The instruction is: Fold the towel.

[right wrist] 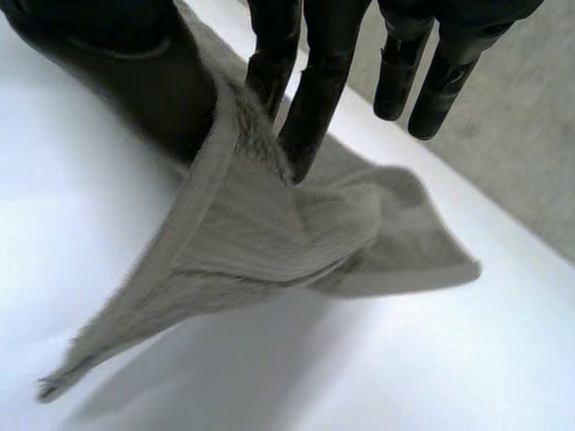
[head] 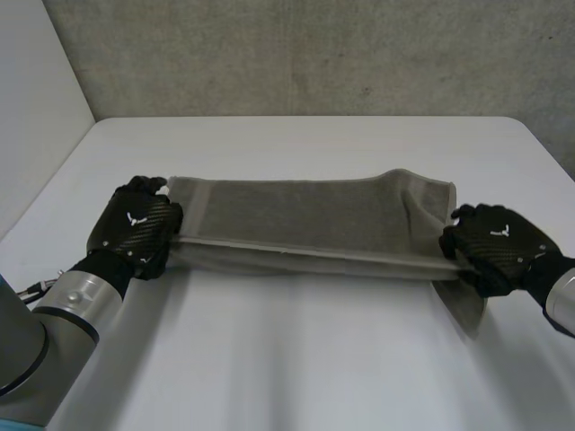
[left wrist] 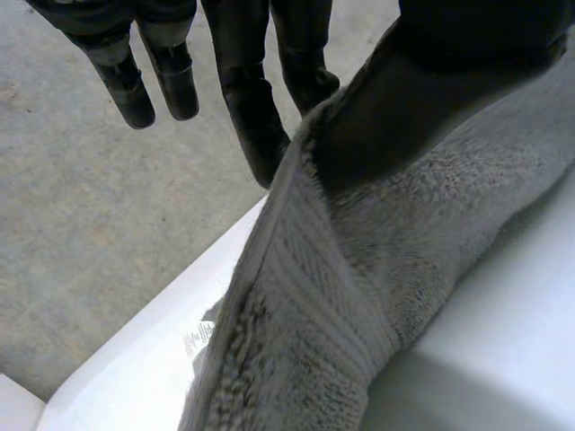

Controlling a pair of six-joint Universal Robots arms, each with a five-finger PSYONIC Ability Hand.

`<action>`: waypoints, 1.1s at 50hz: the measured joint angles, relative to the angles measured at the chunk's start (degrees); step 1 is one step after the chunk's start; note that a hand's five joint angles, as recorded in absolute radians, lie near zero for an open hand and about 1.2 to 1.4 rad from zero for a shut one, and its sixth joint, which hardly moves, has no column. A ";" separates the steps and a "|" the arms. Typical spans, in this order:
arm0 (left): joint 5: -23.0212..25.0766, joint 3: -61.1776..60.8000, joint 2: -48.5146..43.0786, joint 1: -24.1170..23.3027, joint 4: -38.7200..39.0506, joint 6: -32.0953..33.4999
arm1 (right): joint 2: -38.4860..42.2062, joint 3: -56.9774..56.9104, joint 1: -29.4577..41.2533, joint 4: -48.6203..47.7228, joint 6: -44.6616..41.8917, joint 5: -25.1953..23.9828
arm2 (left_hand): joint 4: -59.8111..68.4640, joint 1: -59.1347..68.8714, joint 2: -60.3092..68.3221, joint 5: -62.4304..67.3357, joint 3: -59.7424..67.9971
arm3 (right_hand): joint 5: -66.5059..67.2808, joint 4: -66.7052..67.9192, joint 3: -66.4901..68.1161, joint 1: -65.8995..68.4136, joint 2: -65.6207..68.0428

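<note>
Head view: the left robot hand (head: 135, 224) pinches the towel (head: 305, 215) at its left end. Its thumb is on one side and a finger on the other, and its other fingers are straight. The towel runs the long way from this robot hand across to the right robot hand (head: 494, 244), tight between them, just above the table (head: 296, 359). The right robot hand pinches the right end the same way, and a loose corner hangs down beside it. The rest of the towel lies flat past the left fingertips, but is rumpled past the right ones. I think the held edge must go forward, both robot hands together.
</note>
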 measured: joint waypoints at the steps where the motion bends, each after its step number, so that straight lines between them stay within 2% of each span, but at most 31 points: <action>1: -0.08 0.09 0.08 0.01 -0.09 -0.02 | 0.51 0.13 -0.03 0.02 0.47 0.13 | 0.00 0.00 0.06 0.13 0.00 | -4.56 0.00 0.00 -4.53 -4.47; 2: -0.18 0.21 0.15 0.04 -0.17 -0.06 | 1.14 0.22 -0.08 -0.01 1.34 0.31 | 0.00 0.00 0.10 0.17 0.00 | -9.90 0.00 0.00 -9.81 -9.26; 6: -0.34 0.31 0.11 0.15 -0.26 -0.21 | 3.29 0.09 -0.52 -0.48 5.43 1.10 | 0.00 0.00 0.11 0.25 0.00 | -17.99 0.00 0.00 -17.21 -15.43; 13: -0.54 0.14 -0.11 0.63 -0.27 -0.59 | 7.09 -1.05 -1.58 -2.87 12.03 3.95 | 0.00 0.00 0.11 0.25 0.00 | -19.25 0.00 0.00 -18.16 -15.99; 22: -1.79 0.07 0.01 2.02 -0.29 -0.76 | 7.79 -1.81 -2.12 -4.58 13.49 8.18 | 0.00 0.00 0.11 0.27 0.00 | -21.99 0.00 0.00 -20.59 -18.78; 27: -2.42 0.26 0.13 3.04 -0.44 -0.78 | 7.92 -1.77 -2.48 -5.68 13.44 8.73 | 0.00 0.00 0.11 0.25 0.00 | -19.59 0.00 0.00 -17.92 -17.12; 30: -2.54 0.34 0.15 3.65 -0.95 -0.81 | 8.09 -1.61 -2.65 -6.50 13.44 8.64 | 0.00 0.00 0.11 0.26 0.00 | -8.73 0.00 0.00 -4.51 -3.79; 33: -2.55 0.38 0.15 3.98 -1.64 -0.85 | 8.28 -1.48 -2.63 -7.16 13.44 8.24 | 0.00 0.00 0.11 0.26 0.00 | 5.36 0.00 0.00 10.18 10.42; 34: -2.55 0.37 0.15 4.01 -1.80 -0.86 | 8.31 -1.47 -2.62 -7.24 13.44 8.15 | 0.00 0.00 0.11 0.27 0.00 | 7.26 0.00 0.00 10.55 11.17; 42: -2.78 0.08 0.21 4.15 -2.38 -0.92 | 4.23 -3.11 -3.47 -6.03 13.70 5.60 | 0.00 0.00 0.12 0.25 0.00 | 8.07 0.00 0.00 10.55 11.22; 46: -2.81 -0.05 0.17 4.07 -2.34 -0.93 | -2.78 -3.74 -5.89 -4.73 15.94 2.62 | 0.00 0.00 0.12 0.26 0.00 | 8.07 0.00 0.00 10.55 11.22; 52: -2.97 -0.12 -0.85 3.70 -1.86 -0.92 | -6.01 -2.35 -7.79 -4.73 20.70 -1.70 | 0.00 0.00 0.11 0.23 0.00 | 8.84 0.00 0.00 10.55 11.22; 55: -3.28 -0.05 -2.44 3.48 -1.56 -0.87 | -4.15 -1.36 -7.44 -5.32 21.71 -2.97 | 0.00 -10.48 -13.28 -12.65 0.00 | 9.43 0.00 0.00 10.55 11.22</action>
